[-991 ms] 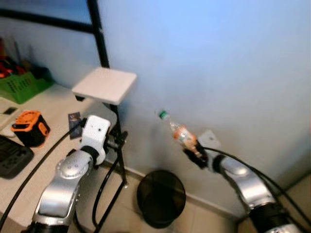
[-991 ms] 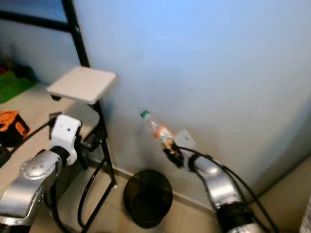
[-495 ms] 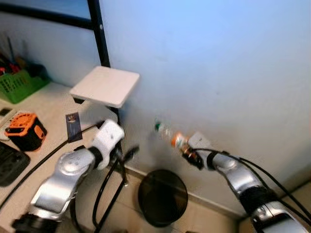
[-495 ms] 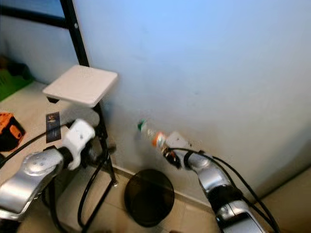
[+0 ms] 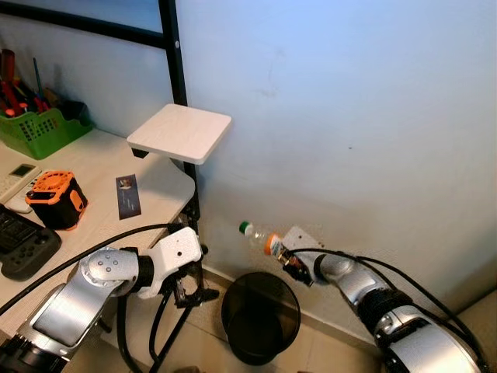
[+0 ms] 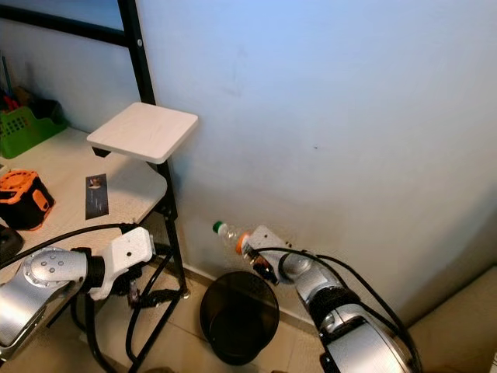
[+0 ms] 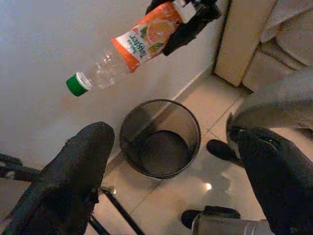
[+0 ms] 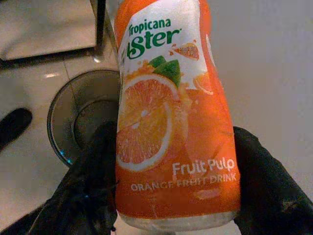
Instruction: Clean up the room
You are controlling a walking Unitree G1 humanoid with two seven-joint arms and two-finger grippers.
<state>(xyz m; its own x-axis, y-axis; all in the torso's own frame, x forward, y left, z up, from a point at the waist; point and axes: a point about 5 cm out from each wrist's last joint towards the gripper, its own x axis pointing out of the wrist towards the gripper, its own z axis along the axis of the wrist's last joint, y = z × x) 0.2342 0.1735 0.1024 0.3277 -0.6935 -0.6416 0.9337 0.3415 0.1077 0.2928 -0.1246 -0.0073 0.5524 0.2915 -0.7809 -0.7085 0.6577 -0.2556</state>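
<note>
My right gripper [image 5: 287,263] is shut on the base of an empty plastic juice bottle [image 5: 260,238] with an orange label and a green cap. The bottle [image 7: 127,46] is tilted, cap end lower and pointing left, above a round black mesh bin [image 5: 258,314] on the tiled floor. The right wrist view shows the bottle's orange label [image 8: 171,122] between both black fingers [image 8: 93,186], with the bin [image 8: 68,122] below. My left gripper [image 7: 171,181] is open, low beside the desk leg, left of the bin [image 7: 161,137], and holds nothing.
A white desk [image 5: 93,210] stands on my left with an orange and black device [image 5: 51,200], a small card [image 5: 126,196], a green basket [image 5: 37,132] and a raised white shelf [image 5: 180,132] on a black post. A pale wall is straight ahead. Black cables [image 5: 167,326] hang by the desk leg.
My right gripper has lowered the bottle and tipped its cap end down towards the bin. My left arm has dropped lower beside the desk leg. The camera has shifted a little.
</note>
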